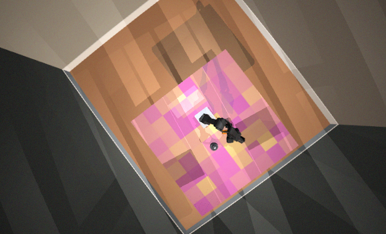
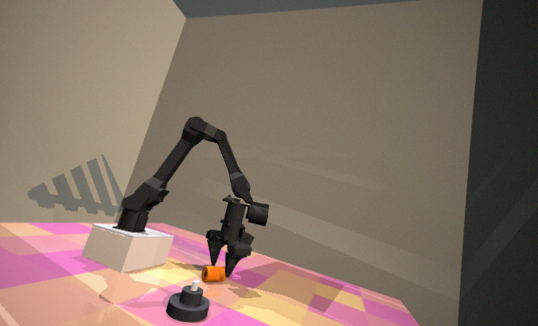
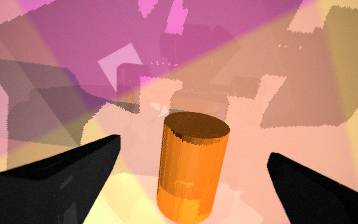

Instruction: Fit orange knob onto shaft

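The orange knob lies on its side on the table. Its hole cannot be made out clearly. My gripper is open and empty, pointing down just above the knob. In the wrist view the knob lies between the spread fingers, with space on both sides. The dark round pedestal stands apart from the knob, nearer to the exterior view. Its silver shaft points up and is bare. The shaft's flat side cannot be made out.
The arm stands on a white block, behind and left of the knob in the exterior view. The table top has pink, magenta and yellow patches, with shadows and reflections across it.
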Robot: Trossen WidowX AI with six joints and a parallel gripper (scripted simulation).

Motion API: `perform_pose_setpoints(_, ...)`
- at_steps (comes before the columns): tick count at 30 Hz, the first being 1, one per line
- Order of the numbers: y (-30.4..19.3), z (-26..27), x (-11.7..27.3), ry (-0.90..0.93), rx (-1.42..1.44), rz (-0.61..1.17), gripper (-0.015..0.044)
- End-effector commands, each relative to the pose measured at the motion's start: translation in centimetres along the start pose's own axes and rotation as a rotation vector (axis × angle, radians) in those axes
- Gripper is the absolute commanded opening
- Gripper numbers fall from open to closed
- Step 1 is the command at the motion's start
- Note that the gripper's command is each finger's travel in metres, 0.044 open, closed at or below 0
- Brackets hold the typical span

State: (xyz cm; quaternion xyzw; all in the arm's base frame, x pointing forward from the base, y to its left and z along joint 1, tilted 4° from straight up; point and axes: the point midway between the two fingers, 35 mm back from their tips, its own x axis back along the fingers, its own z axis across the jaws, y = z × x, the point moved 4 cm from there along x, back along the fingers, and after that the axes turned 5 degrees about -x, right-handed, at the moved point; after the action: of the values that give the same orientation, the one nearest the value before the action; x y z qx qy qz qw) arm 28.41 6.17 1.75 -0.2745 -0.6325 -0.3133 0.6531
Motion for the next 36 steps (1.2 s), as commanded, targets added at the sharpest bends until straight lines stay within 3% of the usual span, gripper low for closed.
perform_pose_setpoints(1, 0.0, 0.0, -0.7, -0.001, -0.003, 0.0, 0.044)
perform_pose_setpoints(10, -0.1, 0.0, -1.9, -0.001, -0.003, 0.0, 0.044)
perform_pose_setpoints(18, -0.1, 0.0, -1.9, -0.001, -0.003, 0.0, 0.024)
perform_pose_setpoints(26, -0.1, 0.0, -1.9, -0.001, -0.003, 0.0, 0.024)
perform_pose_setpoints(36, -0.1, 0.0, -1.9, -0.001, -0.003, 0.0, 0.0179)
